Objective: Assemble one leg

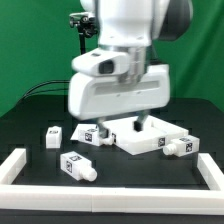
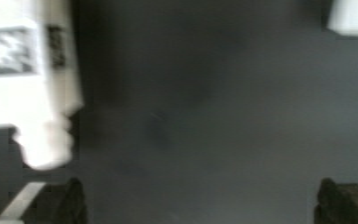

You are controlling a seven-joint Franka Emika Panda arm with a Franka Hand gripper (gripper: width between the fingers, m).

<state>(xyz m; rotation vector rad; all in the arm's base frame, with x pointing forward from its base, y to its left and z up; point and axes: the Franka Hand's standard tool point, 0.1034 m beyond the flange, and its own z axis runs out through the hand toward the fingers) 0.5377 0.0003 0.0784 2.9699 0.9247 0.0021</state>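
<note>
Several white legs with black-and-white tags lie on the black table in the exterior view: one [image 1: 52, 135] at the left, one [image 1: 90, 133] by the tabletop, one [image 1: 77, 166] nearer the front, and one [image 1: 180, 147] in front of the tabletop's right part. The flat white tabletop [image 1: 145, 142] lies under the arm. My gripper [image 1: 138, 122] hangs over bare table in front of the tabletop, mostly hidden by the hand. In the wrist view a leg [image 2: 25, 85] lies off to one side of my gripper [image 2: 201, 205]. The dark fingertips [image 2: 60, 203] stand wide apart with only bare table between them.
White rails [image 1: 15, 165] bound the table at the exterior view's left, right [image 1: 207, 165] and front. A white corner [image 2: 354, 15] shows at the wrist view's edge. A black stand [image 1: 78, 25] rises at the back against the green backdrop.
</note>
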